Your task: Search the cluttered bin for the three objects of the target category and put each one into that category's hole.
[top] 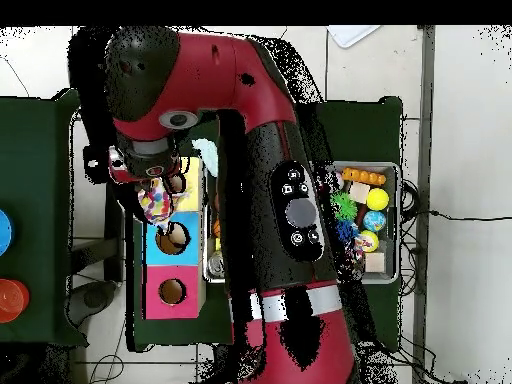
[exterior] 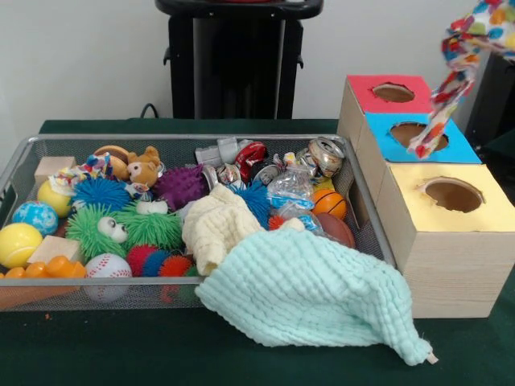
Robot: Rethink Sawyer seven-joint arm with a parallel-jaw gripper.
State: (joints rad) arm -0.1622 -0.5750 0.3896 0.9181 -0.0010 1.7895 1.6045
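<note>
Wire mesh bin point(exterior: 366, 211), bench point(exterior: 121, 354) at 9 o'clock: holds balls, spiky toys, a teddy bear point(exterior: 145, 169), cans, a cream cloth point(exterior: 216, 225); one printed ruffled fabric piece point(exterior: 90, 170) at its 10 o'clock corner. Mint waffle cloth point(exterior: 314, 293) draped over the bin's front rim, 6 o'clock. Red-topped box point(exterior: 388, 92), blue-topped box point(exterior: 410, 138) and yellow-topped box point(exterior: 451, 211) at 3 o'clock, the last with its round hole point(exterior: 454, 195). Second printed fabric piece point(exterior: 459, 68) hangs at 1 o'clock above the boxes, gripped by the end effector point(top: 152, 182) in the overhead view.
</note>
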